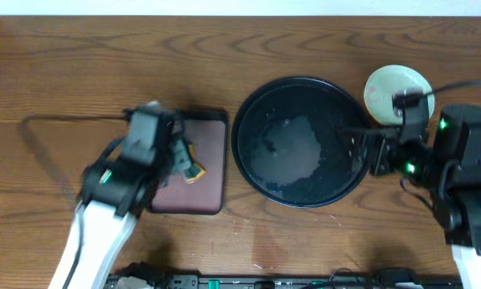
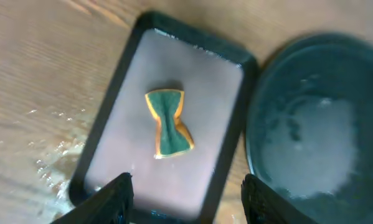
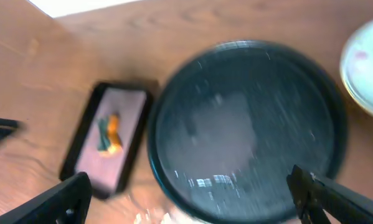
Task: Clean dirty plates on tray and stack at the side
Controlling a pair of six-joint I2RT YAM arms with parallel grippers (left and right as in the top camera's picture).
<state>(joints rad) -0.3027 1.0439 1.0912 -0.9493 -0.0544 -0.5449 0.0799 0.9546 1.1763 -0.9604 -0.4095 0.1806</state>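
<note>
The round black tray (image 1: 300, 140) lies in the middle of the table with nothing on it; it also shows in the left wrist view (image 2: 317, 124) and the right wrist view (image 3: 248, 124). A pale plate (image 1: 389, 87) stands just right of the tray at the back, partly under my right arm; its edge shows in the right wrist view (image 3: 367, 68), with a faint reddish smear. My left gripper (image 2: 187, 193) is open and empty above the maroon tray. My right gripper (image 3: 192, 196) is open and empty near the black tray's right side.
A rectangular maroon tray with a black rim (image 1: 212, 172) lies left of the black tray and holds a green-and-orange sponge (image 2: 168, 123). Wet streaks mark the wood beside it (image 2: 55, 155). A cable hangs from my left arm.
</note>
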